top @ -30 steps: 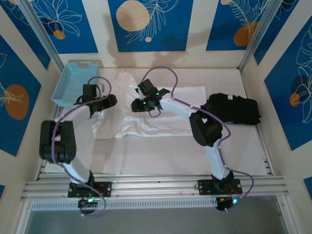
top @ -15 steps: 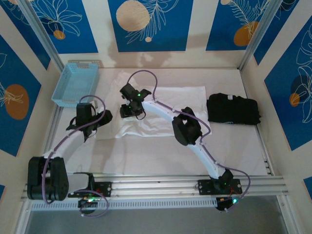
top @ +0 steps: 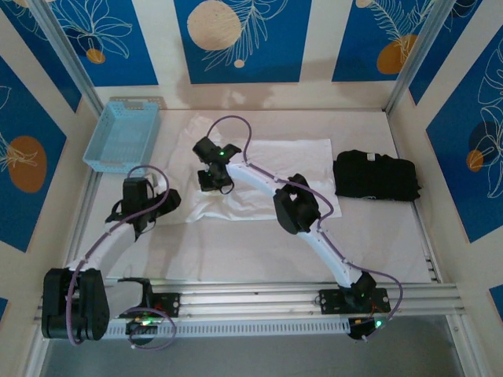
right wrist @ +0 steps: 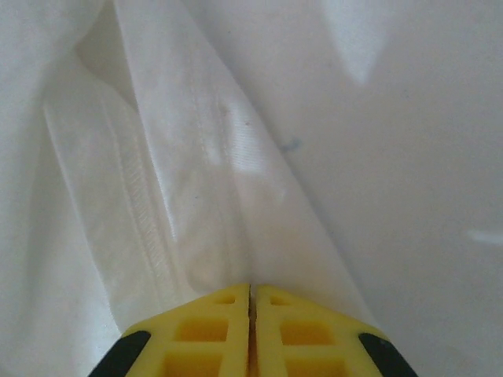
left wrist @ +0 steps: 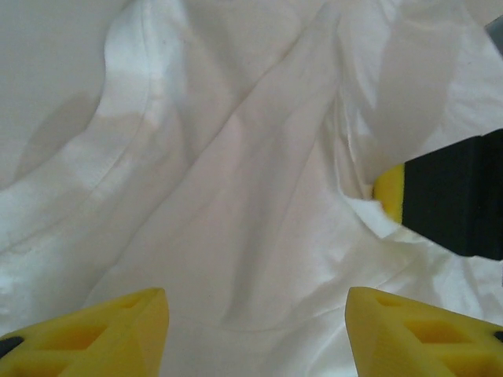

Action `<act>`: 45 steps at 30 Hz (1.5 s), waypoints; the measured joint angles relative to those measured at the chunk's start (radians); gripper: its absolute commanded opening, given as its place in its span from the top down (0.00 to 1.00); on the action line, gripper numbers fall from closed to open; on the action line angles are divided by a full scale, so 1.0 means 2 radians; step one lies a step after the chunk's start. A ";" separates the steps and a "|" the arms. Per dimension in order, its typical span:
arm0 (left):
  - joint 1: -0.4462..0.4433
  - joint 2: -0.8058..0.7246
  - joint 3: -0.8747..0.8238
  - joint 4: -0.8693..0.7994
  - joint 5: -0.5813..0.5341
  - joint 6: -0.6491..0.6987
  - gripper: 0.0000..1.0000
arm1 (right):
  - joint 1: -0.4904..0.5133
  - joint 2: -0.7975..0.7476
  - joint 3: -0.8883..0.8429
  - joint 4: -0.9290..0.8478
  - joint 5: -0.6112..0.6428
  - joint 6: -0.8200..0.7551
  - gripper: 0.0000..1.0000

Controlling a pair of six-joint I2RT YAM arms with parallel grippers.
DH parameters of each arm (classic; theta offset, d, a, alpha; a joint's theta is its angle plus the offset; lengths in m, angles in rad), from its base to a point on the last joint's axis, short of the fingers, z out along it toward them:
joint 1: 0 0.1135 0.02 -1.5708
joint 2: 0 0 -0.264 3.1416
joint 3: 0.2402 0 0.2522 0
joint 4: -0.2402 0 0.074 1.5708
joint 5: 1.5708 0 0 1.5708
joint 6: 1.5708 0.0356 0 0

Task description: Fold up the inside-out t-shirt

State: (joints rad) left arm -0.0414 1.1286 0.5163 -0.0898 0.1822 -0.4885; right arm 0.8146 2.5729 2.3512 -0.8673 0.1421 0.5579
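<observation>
Right gripper (right wrist: 250, 294): is pressing its jaws fully together on a raised ridge of thin white cloth, with a stitched hem running up to the fingertips from the left.
Right arm reach: is stretching from its base across the cloth, placing its gripper over the left part of the garment.
Left gripper (left wrist: 255, 306): is holding its jaws partly apart with nothing between them, and is hovering low over rumpled cloth. One finger of the right gripper is showing just ahead and to its right.
T-shirt (top: 299, 157): is lying spread on the table (top: 236, 251) at mid-depth, smooth toward the right end and bunched toward the left end, where both grippers are working.
Long axis: is running left to right across the table, roughly square to the reach of both arms.
Direction from tools: the bulk of the cloth is extending to the right of both grippers. The near-left corner is lying just beside the left gripper.
Nearer arm: the left arm is sitting closer to the near-left corner, and the right arm is occupying the pinch point farther in.
Judgement: the coming move is likely depending on carrying the left end along the long axis toward the right end.
Surroundings: a black garment (top: 376, 177) is lying apart to the right, and a basket (top: 122, 133) is standing at the far left.
</observation>
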 measured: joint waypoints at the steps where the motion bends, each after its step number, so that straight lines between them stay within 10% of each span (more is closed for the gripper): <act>1: 0.000 0.001 -0.003 0.000 0.000 0.000 0.39 | -0.001 -0.003 -0.008 0.006 -0.001 0.002 0.93; 19: 0.000 0.084 -0.028 0.038 -0.020 0.000 0.40 | -0.047 -0.094 -0.096 0.085 -0.005 0.031 0.92; 30: 0.000 0.088 -0.026 0.044 -0.025 0.002 0.38 | -0.098 -0.100 -0.109 0.084 -0.005 0.044 0.67; 39: 0.000 0.023 -0.012 0.028 -0.012 -0.002 0.36 | -0.130 -0.342 -0.423 0.132 0.006 -0.009 0.51; 45: 0.000 0.017 0.000 0.031 0.024 -0.021 0.35 | -0.236 -0.478 -0.600 0.164 0.004 -0.018 0.36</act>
State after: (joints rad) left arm -0.0414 1.1622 0.5159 -0.0269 0.2295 -0.5308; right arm 0.3424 1.6173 1.1507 -0.5400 0.1493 0.5224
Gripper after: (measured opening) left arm 0.648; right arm 0.580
